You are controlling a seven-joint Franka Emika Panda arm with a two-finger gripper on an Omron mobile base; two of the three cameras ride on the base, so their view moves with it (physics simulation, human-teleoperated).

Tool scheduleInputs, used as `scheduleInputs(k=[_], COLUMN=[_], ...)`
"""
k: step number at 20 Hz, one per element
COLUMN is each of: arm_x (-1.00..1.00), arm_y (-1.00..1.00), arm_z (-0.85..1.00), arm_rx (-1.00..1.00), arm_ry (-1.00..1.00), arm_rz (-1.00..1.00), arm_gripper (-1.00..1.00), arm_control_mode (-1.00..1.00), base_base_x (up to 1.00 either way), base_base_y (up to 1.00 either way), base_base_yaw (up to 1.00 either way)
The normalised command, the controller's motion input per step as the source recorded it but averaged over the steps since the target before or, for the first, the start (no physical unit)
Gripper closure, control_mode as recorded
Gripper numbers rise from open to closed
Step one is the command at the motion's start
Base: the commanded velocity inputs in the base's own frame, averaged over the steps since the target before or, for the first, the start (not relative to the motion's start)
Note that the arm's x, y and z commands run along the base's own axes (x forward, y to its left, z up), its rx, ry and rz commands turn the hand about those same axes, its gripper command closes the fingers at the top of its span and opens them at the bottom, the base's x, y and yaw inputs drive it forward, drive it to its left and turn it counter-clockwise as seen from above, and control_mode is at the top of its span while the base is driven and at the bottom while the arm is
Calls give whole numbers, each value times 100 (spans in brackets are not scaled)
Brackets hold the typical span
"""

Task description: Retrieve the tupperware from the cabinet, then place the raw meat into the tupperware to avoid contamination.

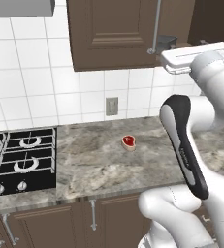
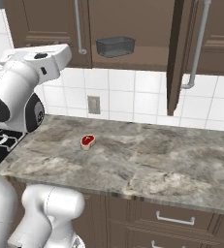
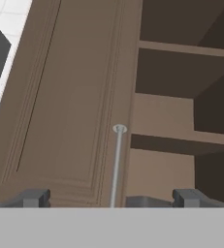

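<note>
Tupperware (image 2: 115, 46) sits on lowest shelf of open cabinet (image 2: 133, 29), slightly below and right of gripper (image 3: 111, 197). Gripper jaws spread wide, holding nothing, facing closed left door with bar handle (image 3: 116, 164) straight ahead. Raw meat (image 2: 88, 141) lies on counter (image 2: 147, 160) far below. Best approach: shift right past door edge, lower, then straddle container rim squarely.

No text, label, brand, number or sign can be read on anything here.

Matt brown wood cabinet (image 2: 128, 29), glossy mottled stone counter (image 2: 147, 160).
</note>
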Motion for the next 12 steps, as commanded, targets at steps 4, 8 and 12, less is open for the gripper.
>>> scheduleInputs(k=[4,8,12], arm_x=[23,27,25], arm_y=[-11,-12,-2], arm_z=[0,0,0], arm_rx=[4,3,1], arm_ry=[0,0,0], arm_rz=[0,0,0], arm_gripper=[-100,-100,-100], arm_control_mode=[-100,-100,-100], base_base_x=[0,0,0], base_base_y=[0,0,0], base_base_yaw=[0,0,0])
